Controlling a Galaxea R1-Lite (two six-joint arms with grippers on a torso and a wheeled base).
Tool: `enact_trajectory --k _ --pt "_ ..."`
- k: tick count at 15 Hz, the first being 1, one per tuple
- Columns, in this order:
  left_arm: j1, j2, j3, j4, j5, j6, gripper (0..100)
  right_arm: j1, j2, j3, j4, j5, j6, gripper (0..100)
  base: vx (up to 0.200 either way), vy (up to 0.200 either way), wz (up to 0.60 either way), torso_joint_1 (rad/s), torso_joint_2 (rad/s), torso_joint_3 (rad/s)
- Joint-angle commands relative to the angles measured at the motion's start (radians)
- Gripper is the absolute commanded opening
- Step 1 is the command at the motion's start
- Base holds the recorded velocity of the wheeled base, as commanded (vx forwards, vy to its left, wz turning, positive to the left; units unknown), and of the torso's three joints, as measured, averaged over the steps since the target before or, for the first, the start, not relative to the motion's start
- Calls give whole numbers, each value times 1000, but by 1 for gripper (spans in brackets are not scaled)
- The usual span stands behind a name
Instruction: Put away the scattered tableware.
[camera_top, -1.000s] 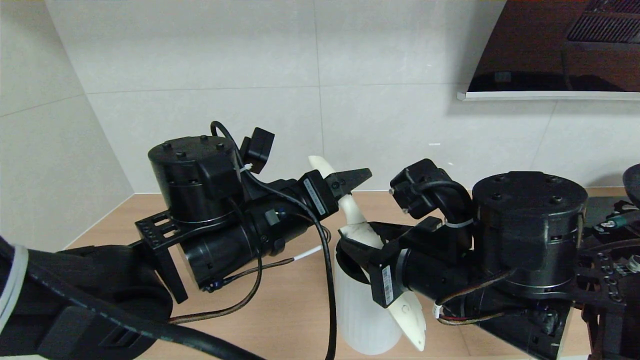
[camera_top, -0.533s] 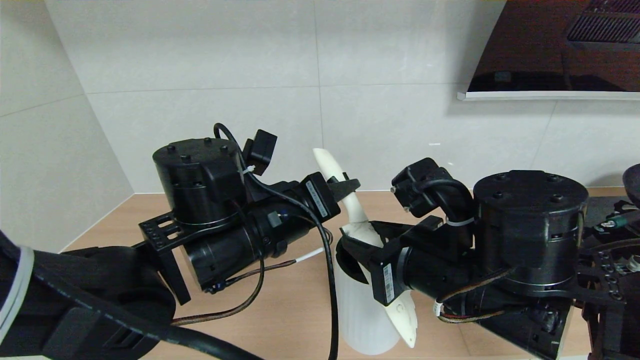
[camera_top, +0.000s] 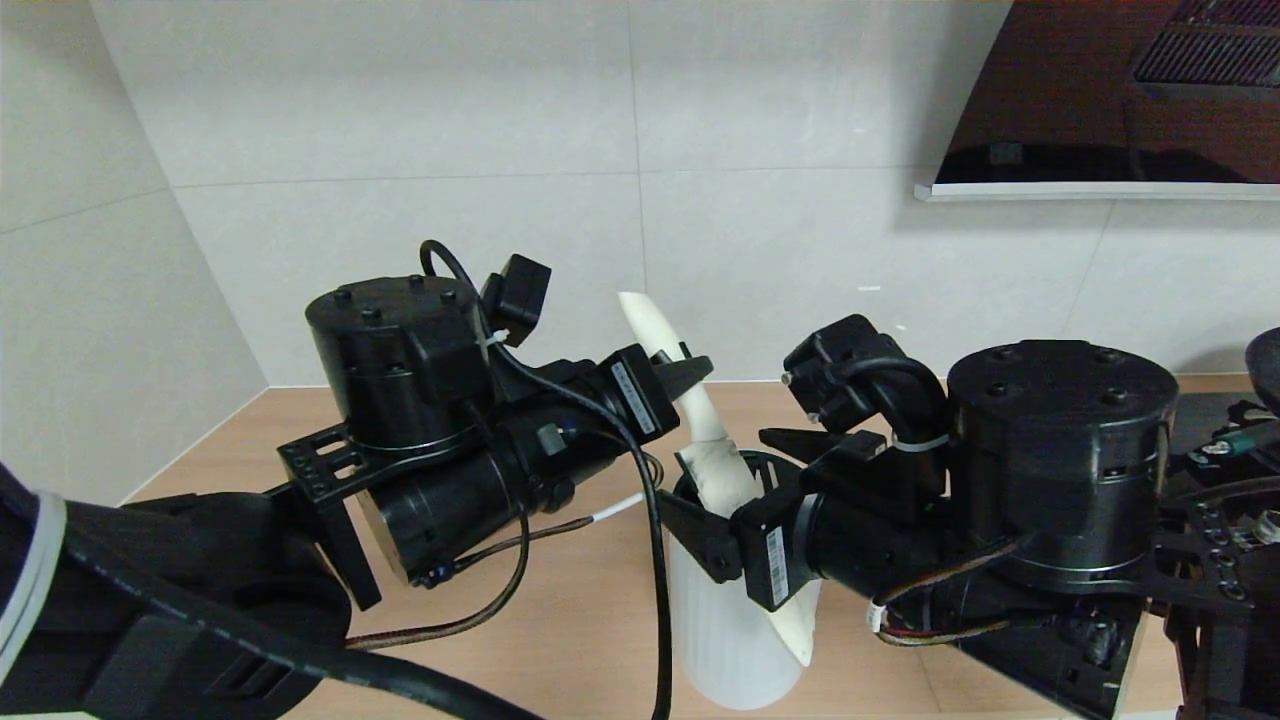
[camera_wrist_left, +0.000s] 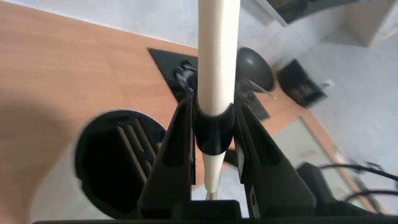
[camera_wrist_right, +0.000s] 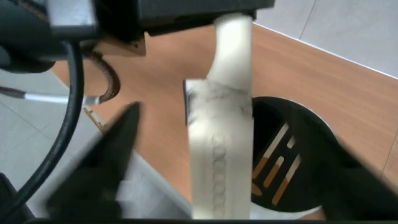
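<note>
Left gripper (camera_top: 685, 372) was clenched on the handle of the white knife (camera_top: 648, 325), while the right gripper (camera_top: 735, 478) had been opened, its hold of a second earlier released. The knife was thereby carried by one arm at the white utensil holder (camera_top: 720, 640); lowering was judged still due.

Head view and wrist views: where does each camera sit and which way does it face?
Head view: on the head, facing forward and down at the counter and wall; both arms show, left claw clamping the knife, right claw open by the holder.
Left wrist view: on the left wrist, looking past its claw and the knife handle at the holder.
Right wrist view: on the right wrist, facing the knife, holder beyond; its fingers flank it.
Shared: all three show knife and holder.
</note>
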Motion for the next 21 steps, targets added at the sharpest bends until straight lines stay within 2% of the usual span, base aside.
enact_trajectory --k 1,3,5,6,8,10,11,12,13,16,17,18,20,21 --pt "-8 -19 -12 3 13 1 0 1 -8 3 0 0 0 100 0 0 0 0 0 0" --pt "-10 -61 -60 85 51 3 0 1 -34 9 0 -1 -2 100 0 0 0 0 0 0" --pt "-10 -87 -124 169 126 6 0 -4 -82 29 0 -3 -6 100 0 0 0 0 0 0" --pt "-8 -105 -155 209 157 20 0 -13 -114 38 2 -3 -9 100 0 0 0 0 0 0" --pt "-8 -118 -270 326 227 130 0 -93 -194 52 13 8 -34 100 0 0 0 0 0 0" --pt "-8 -99 -351 419 296 291 0 -147 -244 54 14 9 -48 100 0 0 0 0 0 0" --pt "-13 -91 -370 434 353 351 0 -164 -267 55 19 9 -48 100 0 0 0 0 0 0" --pt "-25 -82 -371 430 392 377 0 -180 -283 55 31 9 -48 100 0 0 0 0 0 0" --pt "-45 -82 -361 433 462 386 0 -208 -307 52 63 14 -48 100 0 0 0 0 0 0" --pt "-96 -29 -351 416 579 391 0 -245 -307 50 83 49 -48 100 0 0 0 0 0 0" --pt "-99 -25 -351 414 583 391 0 -245 -306 50 83 51 -48 100 0 0 0 0 0 0" --pt "-128 19 -353 367 655 395 0 -248 -295 50 83 49 -48 100 0 0 0 0 0 0" --pt "-145 60 -351 318 706 428 0 -268 -292 50 83 51 -48 100 0 0 0 0 0 0" --pt "-162 82 -351 286 720 429 0 -276 -289 49 82 51 -48 100 0 0 0 0 0 0"
